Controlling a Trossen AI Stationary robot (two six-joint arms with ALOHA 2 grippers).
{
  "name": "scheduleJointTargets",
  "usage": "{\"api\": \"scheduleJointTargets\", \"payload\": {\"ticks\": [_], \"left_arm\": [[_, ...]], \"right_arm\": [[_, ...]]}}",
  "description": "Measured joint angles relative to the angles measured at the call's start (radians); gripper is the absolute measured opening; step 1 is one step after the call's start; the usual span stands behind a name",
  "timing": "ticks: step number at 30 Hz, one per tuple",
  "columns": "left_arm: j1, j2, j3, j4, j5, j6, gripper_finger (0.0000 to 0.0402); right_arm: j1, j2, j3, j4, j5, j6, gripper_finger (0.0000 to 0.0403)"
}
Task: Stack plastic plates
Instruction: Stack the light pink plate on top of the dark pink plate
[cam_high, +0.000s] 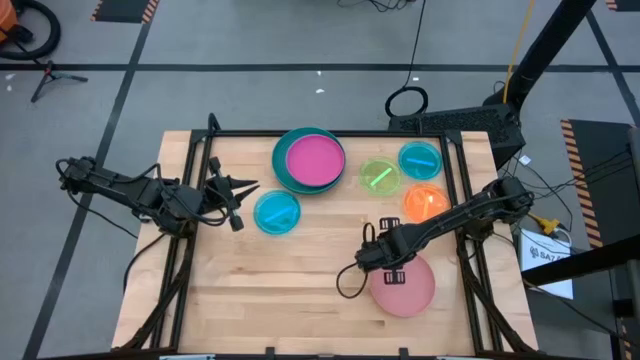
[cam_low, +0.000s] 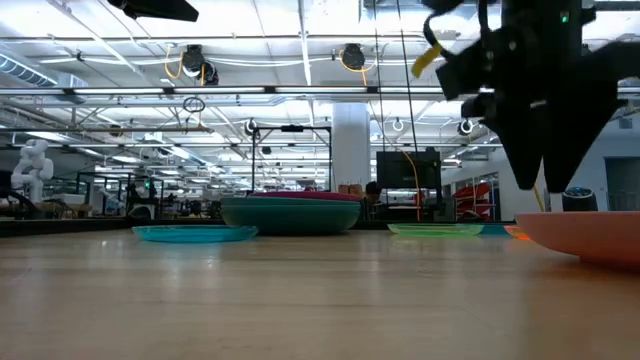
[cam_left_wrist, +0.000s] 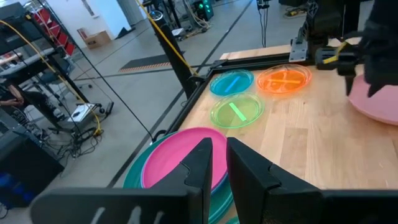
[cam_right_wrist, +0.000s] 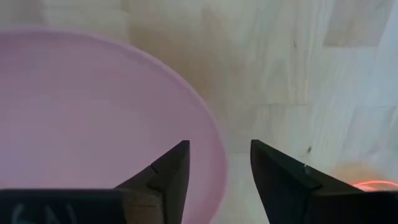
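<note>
- The pale pink plate (cam_high: 404, 287) lies flat on the tabletop (cam_high: 300, 290) in the lower right of the overhead frame, apart from the other plates.
- The right tool (cam_high: 384, 262) hangs over the upper left rim of that plate; in the right wrist view its two dark fingers (cam_right_wrist: 168, 174) stand partly open, one over the pink surface (cam_right_wrist: 81, 118) and one over bare wood, with the rim running between them. It holds nothing.
- Above the pink plate in the overhead frame sits the orange plate (cam_high: 425, 203), partly covered by the right arm.
- Further up, near the top edge of the tabletop, lie the small cyan plate (cam_high: 420, 160) and, to its left, the lime-green plate (cam_high: 380, 177), the two close together.
- At top centre, the magenta plate (cam_high: 315, 160) rests inside a larger teal plate (cam_high: 283, 170), forming a short stack.
- A second cyan plate (cam_high: 277, 212) lies alone at centre left, just below the stack.
- The left tool (cam_high: 240, 190) hovers just left of this cyan plate, pointing toward the stack; the left wrist view shows its fingers (cam_left_wrist: 202, 162) nearly closed with a thin gap, empty, and the magenta plate (cam_left_wrist: 180, 162) beyond them.
- In the table-level view, the pink plate (cam_low: 585, 235) shows at the right edge under the dark right arm.
</note>
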Motion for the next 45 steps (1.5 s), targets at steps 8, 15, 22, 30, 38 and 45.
{"api": "scheduleJointTargets", "payload": {"ticks": [8,15,22,30,38,45], "left_arm": [[0.0,0.0,0.0,0.0,0.0,-0.001,0.0056],[0.0,0.0,0.0,0.0,0.0,-0.004,0.0056],[0.0,0.0,0.0,-0.001,0.0,-0.004,0.0056],[0.0,0.0,0.0,-0.001,0.0,-0.008,0.0056],[0.0,0.0,0.0,-0.002,0.0,-0.016,0.0056],[0.0,0.0,0.0,-0.008,0.0,-0.043,0.0056]], "right_arm": [[-0.059,0.0,-0.13,0.127,-0.063,-0.054,0.016],[-0.093,0.0,-0.19,0.197,-0.151,-0.064,0.0159],[-0.113,0.0,-0.189,0.2,-0.164,-0.088,0.0117],[-0.122,-0.003,-0.186,0.16,-0.183,-0.125,0.0013],[-0.169,0.0,-0.118,0.089,-0.202,-0.037,0.0004],[-0.255,0.0,0.039,0.099,-0.16,-0.009,0.0002]]}}
